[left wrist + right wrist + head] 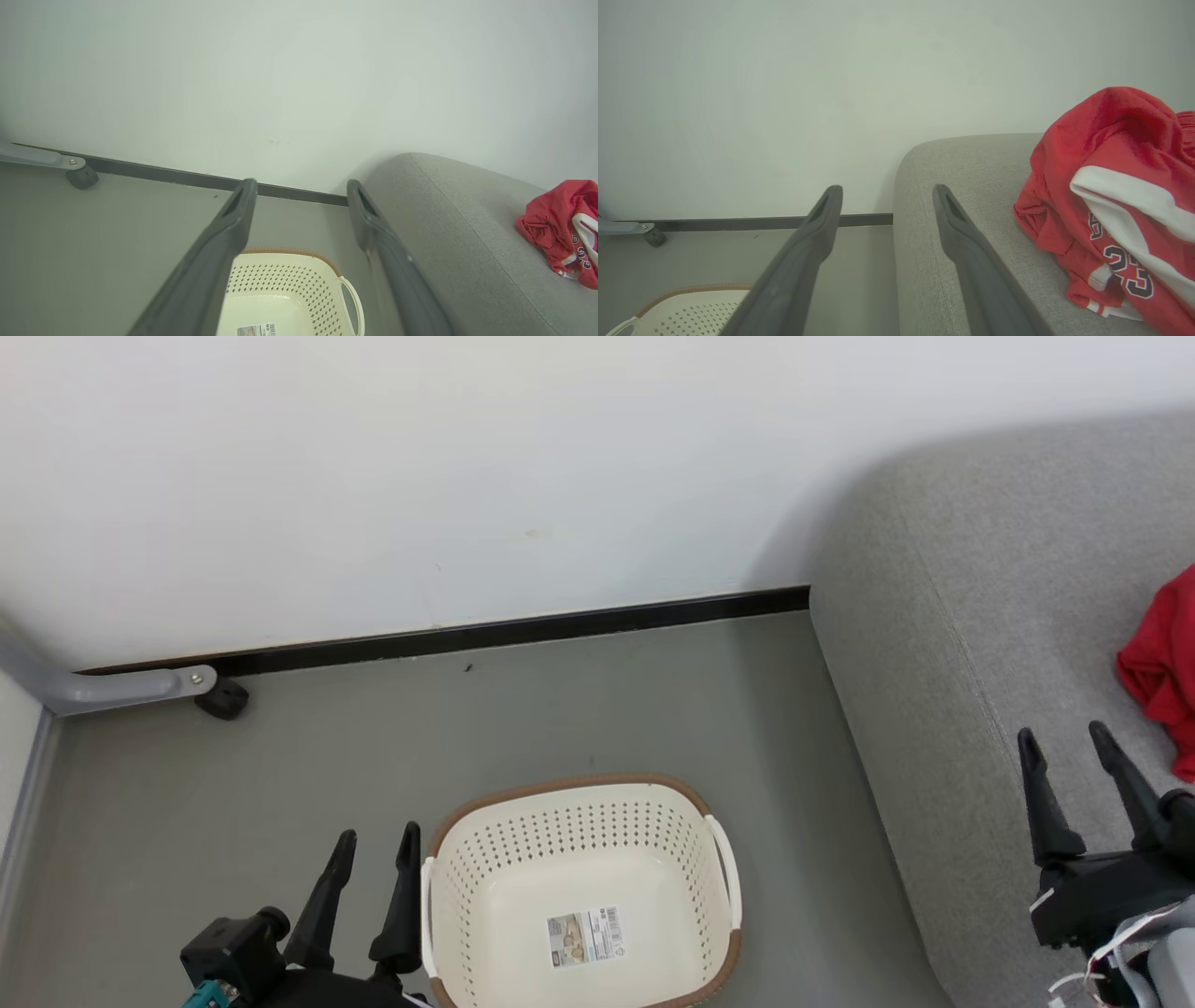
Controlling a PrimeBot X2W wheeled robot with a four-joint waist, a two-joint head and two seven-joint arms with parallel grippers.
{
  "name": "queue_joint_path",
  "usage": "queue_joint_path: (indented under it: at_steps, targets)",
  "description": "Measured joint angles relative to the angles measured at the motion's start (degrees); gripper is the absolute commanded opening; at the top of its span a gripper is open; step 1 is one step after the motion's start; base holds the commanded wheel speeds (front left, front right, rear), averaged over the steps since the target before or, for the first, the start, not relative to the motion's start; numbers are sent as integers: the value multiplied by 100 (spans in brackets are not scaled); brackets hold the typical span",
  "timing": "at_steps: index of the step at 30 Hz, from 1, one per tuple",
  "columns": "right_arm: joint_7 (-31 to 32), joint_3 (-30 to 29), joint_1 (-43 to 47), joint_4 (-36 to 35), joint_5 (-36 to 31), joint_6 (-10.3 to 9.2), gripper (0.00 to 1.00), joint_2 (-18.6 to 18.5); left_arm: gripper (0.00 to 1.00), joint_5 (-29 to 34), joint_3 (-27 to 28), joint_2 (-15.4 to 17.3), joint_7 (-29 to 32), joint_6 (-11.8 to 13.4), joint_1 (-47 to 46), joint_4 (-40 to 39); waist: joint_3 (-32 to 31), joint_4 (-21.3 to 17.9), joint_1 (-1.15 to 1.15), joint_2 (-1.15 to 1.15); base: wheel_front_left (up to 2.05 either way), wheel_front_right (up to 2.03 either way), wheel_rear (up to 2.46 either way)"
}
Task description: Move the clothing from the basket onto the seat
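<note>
The clothing [1162,663] lay in a red heap on the seat [971,616], and the basket [579,784] held none of it.
The seat, a broad grey cushion, took up the robot's right side and carried the bundle towards its right edge, white stripe and number print showing. The basket stood on the floor [373,747] just beside the seat, with only a paper label [585,935] on its bottom. The right gripper [1062,732] hung over the seat, jaws wide and holding nothing, near the clothing but apart from it. The left gripper [379,831] stood equally wide and unladen, just beside the basket's left side. By these signs the transfer looked unfinished. The next move likely called for grasping the clothing to carry it to the basket.
</note>
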Motion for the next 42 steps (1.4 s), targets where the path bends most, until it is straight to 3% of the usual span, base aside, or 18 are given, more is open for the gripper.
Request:
queue_joint_path:
  at_steps: [12,24,40,41,42]
  targets:
    - [0,605,534,-236,-189,51,100,716,100,8,350,88,-19,103,239,401,-533,488,0,0,0,0,0]
    - [1,603,751,-310,-266,49,100,840,100,11,726,265,-53,149,343,748,-672,438,1,1,0,0,0]
    - [1,450,779,-350,-271,49,100,878,100,91,753,230,-53,134,336,956,-644,344,1,1,0,0,0]
    - [1,449,781,-339,-270,49,0,883,0,102,747,225,-52,135,337,967,-644,348,1,1,0,0,0]
    - [2,458,788,-292,-268,49,0,893,0,92,736,205,-51,143,348,1007,-644,348,1,1,0,0,0]
